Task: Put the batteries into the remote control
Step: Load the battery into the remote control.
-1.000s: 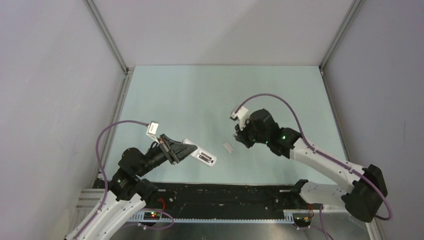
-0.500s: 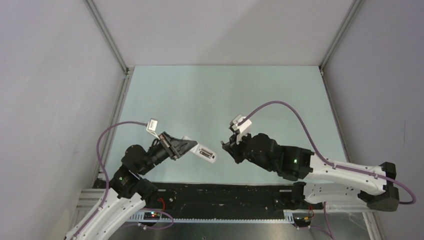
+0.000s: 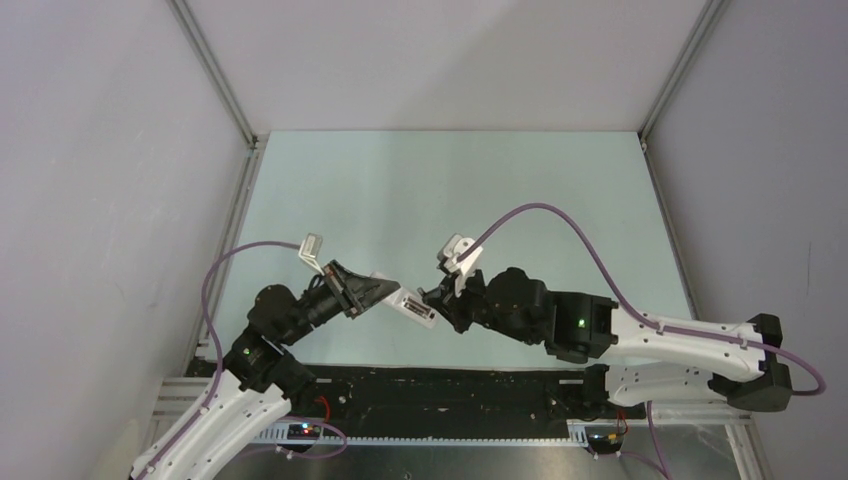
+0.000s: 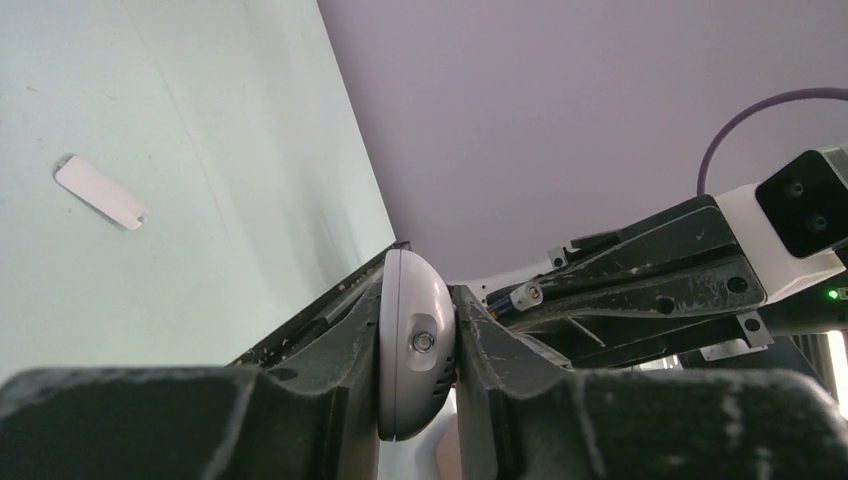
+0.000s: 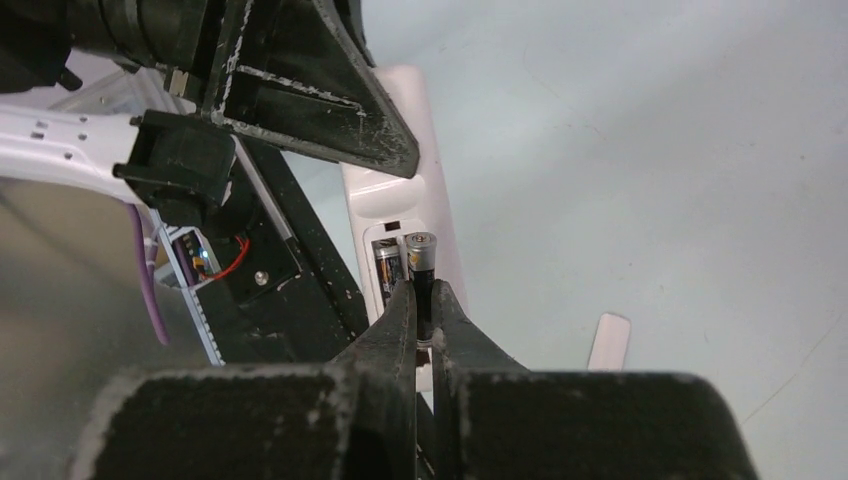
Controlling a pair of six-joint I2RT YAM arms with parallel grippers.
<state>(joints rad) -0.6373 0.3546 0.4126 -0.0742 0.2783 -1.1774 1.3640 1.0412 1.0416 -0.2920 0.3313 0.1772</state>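
Now we seat the second battery [image 5: 421, 258]: right claw [image 5: 423, 296] pinches it, left claw [image 4: 417, 325] clamps the remote [image 5: 420, 203] (one cell [image 5: 386, 264] already in); next, align and press.

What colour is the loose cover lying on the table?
The cover is white; left wrist view.

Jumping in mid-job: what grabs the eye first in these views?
The two arms meet near the front of the green table. The left pincer clamps the white remote control with its battery bay open toward the right pincer. That pincer grips a dark battery poised at the bay, where a second battery already sits. The small white cover lies loose on the table.
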